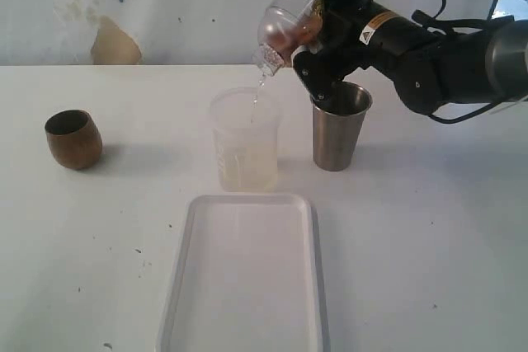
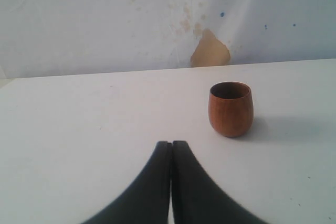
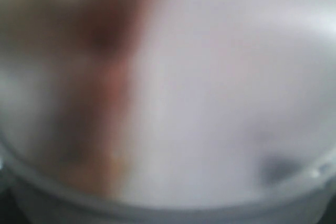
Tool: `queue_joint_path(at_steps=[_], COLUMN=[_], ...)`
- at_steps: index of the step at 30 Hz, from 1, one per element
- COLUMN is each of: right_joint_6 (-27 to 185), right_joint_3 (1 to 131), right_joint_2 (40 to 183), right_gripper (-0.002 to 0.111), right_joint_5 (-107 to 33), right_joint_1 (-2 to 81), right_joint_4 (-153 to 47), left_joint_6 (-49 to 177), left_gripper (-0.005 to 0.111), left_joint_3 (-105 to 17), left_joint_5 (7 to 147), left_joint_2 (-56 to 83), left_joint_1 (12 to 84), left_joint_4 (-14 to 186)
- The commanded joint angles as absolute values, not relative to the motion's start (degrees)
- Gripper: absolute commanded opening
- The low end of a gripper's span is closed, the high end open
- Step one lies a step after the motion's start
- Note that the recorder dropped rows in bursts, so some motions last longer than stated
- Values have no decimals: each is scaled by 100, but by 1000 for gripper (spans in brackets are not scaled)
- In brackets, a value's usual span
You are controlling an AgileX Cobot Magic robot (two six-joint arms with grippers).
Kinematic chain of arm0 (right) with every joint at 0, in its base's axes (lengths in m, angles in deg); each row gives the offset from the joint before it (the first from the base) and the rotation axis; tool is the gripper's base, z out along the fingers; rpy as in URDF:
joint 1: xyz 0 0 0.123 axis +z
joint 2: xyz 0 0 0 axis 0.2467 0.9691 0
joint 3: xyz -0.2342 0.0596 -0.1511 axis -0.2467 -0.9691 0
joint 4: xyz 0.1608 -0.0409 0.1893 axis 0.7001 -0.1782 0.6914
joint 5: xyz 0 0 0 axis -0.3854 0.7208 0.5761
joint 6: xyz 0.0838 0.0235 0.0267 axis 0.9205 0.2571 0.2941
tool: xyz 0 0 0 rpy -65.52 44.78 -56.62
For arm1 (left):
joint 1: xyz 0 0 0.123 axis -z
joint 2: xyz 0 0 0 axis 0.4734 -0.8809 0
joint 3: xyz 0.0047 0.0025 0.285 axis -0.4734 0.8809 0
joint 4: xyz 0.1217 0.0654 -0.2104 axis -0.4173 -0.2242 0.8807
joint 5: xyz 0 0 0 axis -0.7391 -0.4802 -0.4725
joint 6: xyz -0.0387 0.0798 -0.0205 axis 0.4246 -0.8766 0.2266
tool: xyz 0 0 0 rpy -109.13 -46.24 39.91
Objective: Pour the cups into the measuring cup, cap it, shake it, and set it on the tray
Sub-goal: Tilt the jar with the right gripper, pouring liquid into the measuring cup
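Well, the clear bottle (image 1: 285,26) is up in the air, clamped across its body by my right gripper (image 1: 309,32), whose jaws stand wide around it. Its long axis is tipped steeply. The mouth points down and toward the left of the exterior view, and the base is raised toward my wrist. A thin stream falls from the mouth into the frosted beaker (image 1: 245,150) below.

The stream lands toward one side of the beaker, so a small wobble or extra roll could send liquid over the rim onto the table (image 1: 429,245). Wet, smooth plastic might also slide in my jaws.

My wrist hangs just above the steel tumbler (image 1: 340,125), and dipping lower could knock it. The right wrist view is too blurred to help.

Nearer the camera lies the tray (image 1: 186,269). My left gripper (image 2: 171,150) is pressed together and empty, with the wooden cup (image 1: 73,139) ahead of it.
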State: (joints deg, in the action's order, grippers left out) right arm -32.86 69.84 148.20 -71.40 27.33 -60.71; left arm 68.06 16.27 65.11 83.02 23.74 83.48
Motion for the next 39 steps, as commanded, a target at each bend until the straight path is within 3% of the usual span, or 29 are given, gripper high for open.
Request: queue_joint_path(at_steps=[1, 39], right_joint_6=[-3527, -4129], right_joint_3=[7035, 7121], right_joint_2=[14724, 14724], right_gripper=[0, 0], right_joint_5=[-7373, -7409], right_joint_1=[2734, 2734], right_joint_4=[-6070, -6347], left_joint_6=[6811, 6811], left_gripper=[1, 1], left_joint_3=[1656, 1656], left_joint_5=[6575, 6575], left_joint_2=[8328, 8328], left_joint_1=[2381, 2381], left_joint_4=[8386, 8386])
